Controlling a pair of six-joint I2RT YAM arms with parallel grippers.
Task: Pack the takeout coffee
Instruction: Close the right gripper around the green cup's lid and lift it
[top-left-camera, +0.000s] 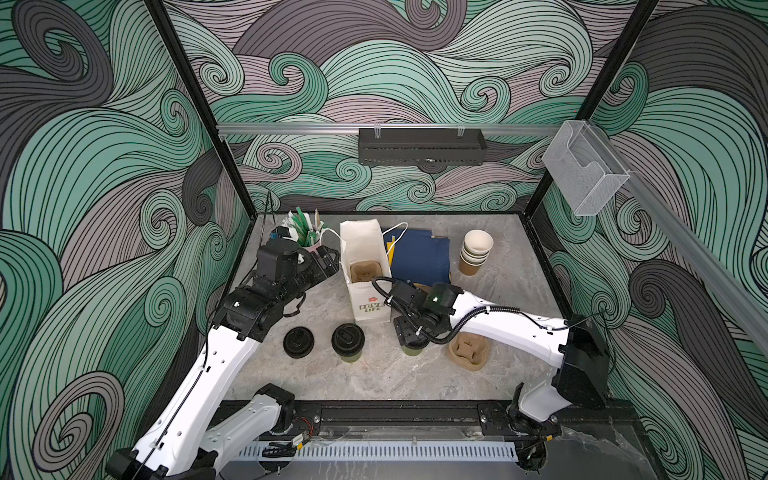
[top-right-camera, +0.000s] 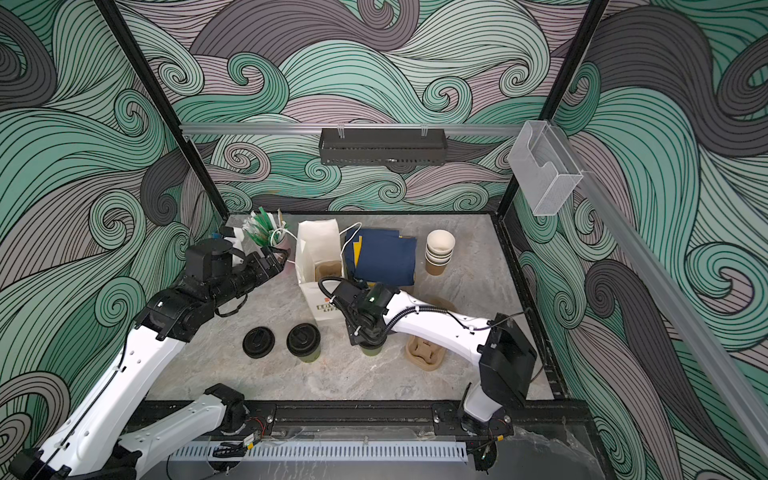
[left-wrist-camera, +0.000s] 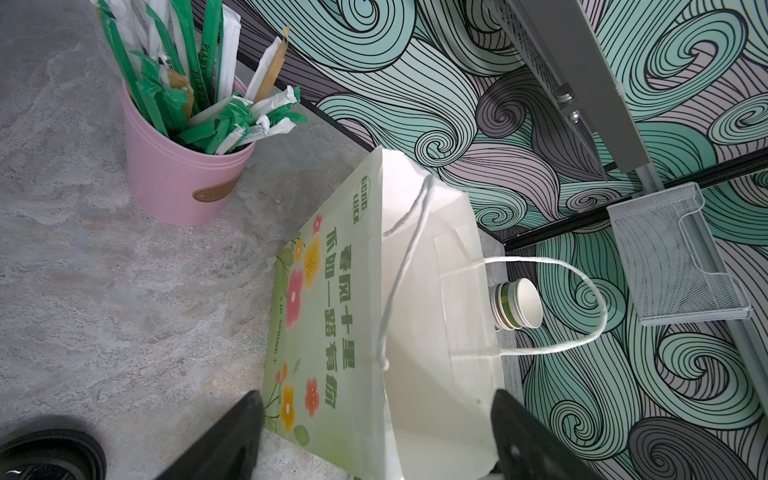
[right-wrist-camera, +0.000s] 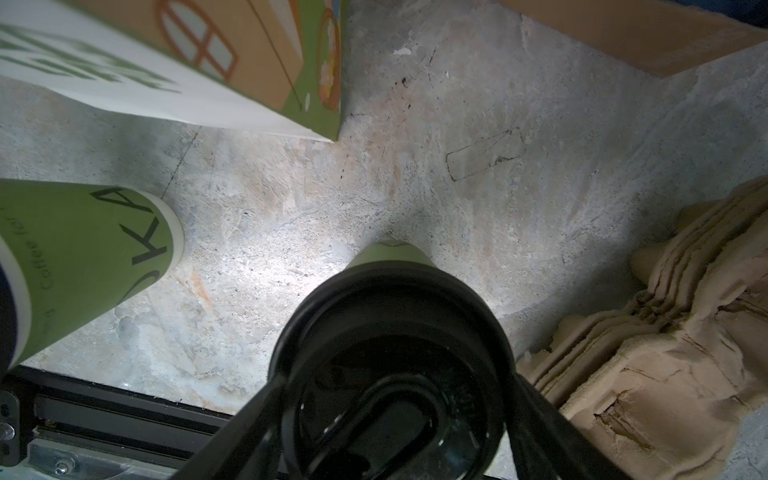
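Left pincer (left-wrist-camera: 376, 401): released; your jaws stand wide apart just beside the paper bag (top-left-camera: 365, 309), gripping nothing.
Right pincer (right-wrist-camera: 401, 376): straddles the black lid of the near cup (right-wrist-camera: 388, 253), with a finger (right-wrist-camera: 241, 424) at each side of the rim; you cannot tell whether it squeezes.
Cup under it: upright on the table (top-left-camera: 374, 386), between the bag and the stack of pulp trays (top-left-camera: 469, 353).
Second cup (top-left-camera: 348, 343): upright, lidded, untouched, beside a loose lid (top-left-camera: 297, 342).
Bag: open and upright, with a cup holder (top-left-camera: 364, 270) inside.
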